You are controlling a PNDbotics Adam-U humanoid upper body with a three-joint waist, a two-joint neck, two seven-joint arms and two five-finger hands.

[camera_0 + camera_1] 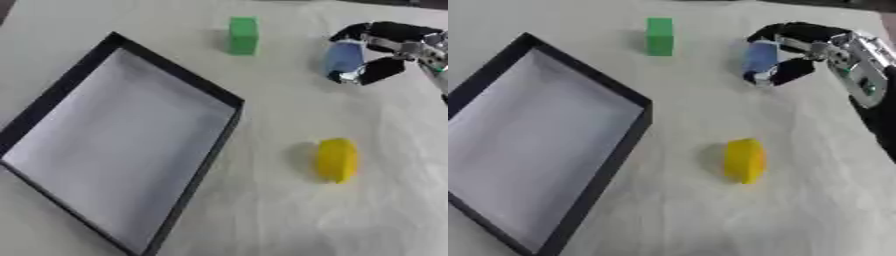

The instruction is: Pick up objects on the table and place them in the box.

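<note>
Right hand (pixel 802 50): reached in from the upper right, black fingers (pixel 785 31) curled over the top of a blue object (pixel 760 59) and the thumb tucked in under its lower right side, but open around that object rather than clenched. Silver-and-black wrist (pixel 857 67) trailed off toward the right edge. Blue object: rounded, upright or nearly so, with the thumb's shiny silver tip at its lower end; resting on the table (pixel 798 200). Left hand: nowhere in either view.

Just to the left of the blue object, apart from it: a green block (pixel 242 35), standing upright near the far edge of the table. Nearer and well below the hand: a yellow object (pixel 337 160), rounded and oval, lying alone on the pale cloth-like surface, with a soft shadow on its left side.

Farther left, filling most of that side: the box (pixel 179 82), a shallow rectangular tray with thin black walls and a pale grey floor, set askew so that one corner pointed toward the green block. Lay near the block and well apart from the yellow object.
</note>
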